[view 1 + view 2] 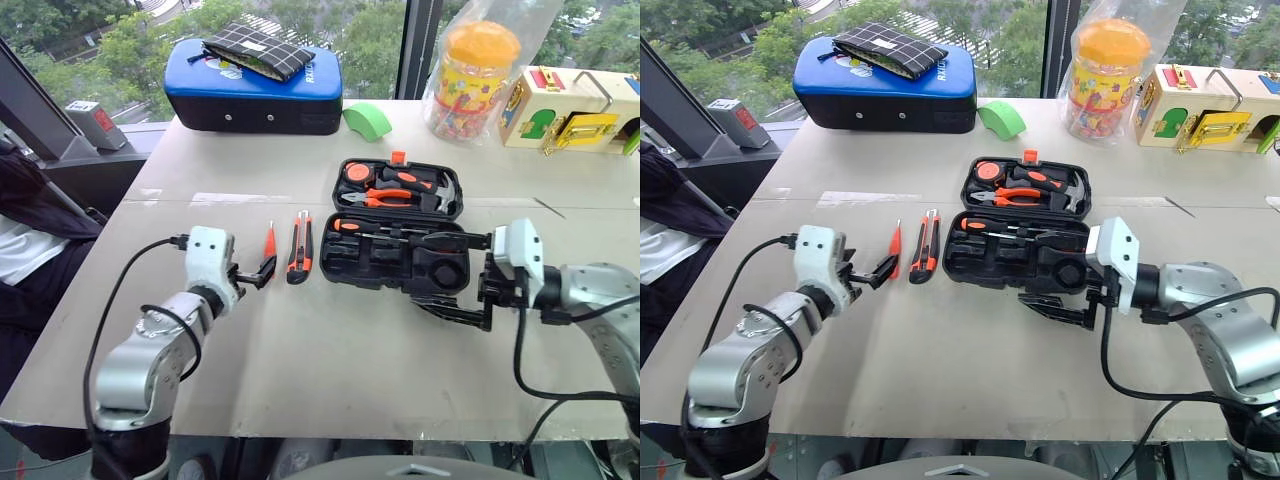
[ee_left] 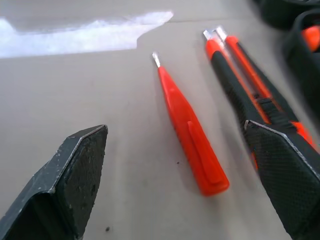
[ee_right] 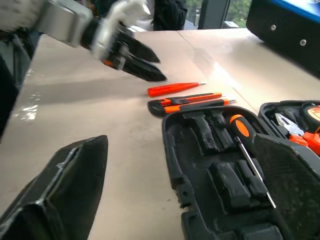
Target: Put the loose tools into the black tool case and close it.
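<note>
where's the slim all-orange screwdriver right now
The slim orange screwdriver lies on the table, just left of the utility knife and the open black case, with the open left gripper right at its handle end.

Little can be read here. The blue case (image 1: 255, 88) at the upper left of the head views carries white lettering on its top, just right of the checked pouch (image 1: 258, 50) lying on it; the letters are too small to make out. The clear jar (image 1: 474, 82) with the orange lid at the upper right has a busy printed label, none of it legible. The grey block (image 1: 97, 124) at the far left bears a red mark, unreadable.
</note>
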Action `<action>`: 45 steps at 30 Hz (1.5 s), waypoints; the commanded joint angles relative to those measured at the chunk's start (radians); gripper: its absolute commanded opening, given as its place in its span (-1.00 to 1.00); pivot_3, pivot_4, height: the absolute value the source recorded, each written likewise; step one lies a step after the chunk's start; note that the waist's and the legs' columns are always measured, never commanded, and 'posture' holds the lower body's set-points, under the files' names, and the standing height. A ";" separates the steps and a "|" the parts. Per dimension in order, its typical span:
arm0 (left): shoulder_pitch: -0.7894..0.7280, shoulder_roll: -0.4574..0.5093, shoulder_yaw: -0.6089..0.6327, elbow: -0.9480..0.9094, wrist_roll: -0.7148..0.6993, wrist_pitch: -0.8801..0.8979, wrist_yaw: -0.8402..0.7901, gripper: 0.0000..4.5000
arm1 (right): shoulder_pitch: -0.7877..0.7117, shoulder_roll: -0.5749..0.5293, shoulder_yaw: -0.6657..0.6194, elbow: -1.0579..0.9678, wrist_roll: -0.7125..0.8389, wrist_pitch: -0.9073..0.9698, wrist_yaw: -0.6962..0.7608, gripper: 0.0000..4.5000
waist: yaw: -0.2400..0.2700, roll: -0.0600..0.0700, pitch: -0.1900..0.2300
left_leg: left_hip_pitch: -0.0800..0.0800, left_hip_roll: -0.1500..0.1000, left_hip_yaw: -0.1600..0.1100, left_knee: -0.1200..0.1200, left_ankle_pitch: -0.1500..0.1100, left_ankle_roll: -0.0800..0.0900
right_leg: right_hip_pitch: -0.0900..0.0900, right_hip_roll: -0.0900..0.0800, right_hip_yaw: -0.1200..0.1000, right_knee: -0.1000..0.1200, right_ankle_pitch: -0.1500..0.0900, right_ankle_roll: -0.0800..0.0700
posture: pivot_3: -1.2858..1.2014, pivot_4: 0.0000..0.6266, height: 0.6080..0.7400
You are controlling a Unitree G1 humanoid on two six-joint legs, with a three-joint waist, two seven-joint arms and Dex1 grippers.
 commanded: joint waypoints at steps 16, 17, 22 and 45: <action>-0.076 0.094 -0.087 0.083 0.129 -0.180 -0.169 -0.82 | 0.138 -0.068 -0.135 -0.119 0.070 -0.053 -0.028 1.00 | 0.003 0.000 0.000 | -0.001 0.000 -0.001 0.002 0.001 -0.001 | 0.000 0.000 -0.001 0.000 0.000 0.000 | 0.03 -0.52 1.00; -0.093 0.121 -0.093 0.080 0.117 -0.239 -0.236 -0.82 | 0.155 -0.067 -0.148 -0.129 0.076 -0.050 -0.036 1.00 | 0.003 0.000 0.000 | -0.001 0.000 -0.001 0.002 0.001 -0.002 | 0.000 0.000 -0.001 0.000 0.000 0.000 | 0.03 -0.52 1.00; -0.218 0.236 -0.226 0.208 0.102 -0.506 -0.638 -0.82 | 0.279 -0.080 -0.257 -0.199 0.112 -0.024 -0.073 1.00 | 0.017 0.000 0.000 | -0.003 0.000 -0.004 0.002 0.002 -0.004 | 0.001 -0.001 -0.001 -0.002 0.000 0.000 | 0.03 -0.52 1.00; -0.927 0.031 -0.584 1.337 0.496 -1.285 -1.211 -0.82 | 0.552 -0.072 -0.458 -0.386 0.137 -0.009 -0.203 1.00 | 0.000 -0.004 0.004 | -0.003 -0.001 -0.002 0.008 -0.001 0.003 | 0.002 0.008 -0.005 0.002 -0.001 0.002 | 0.03 -0.52 1.00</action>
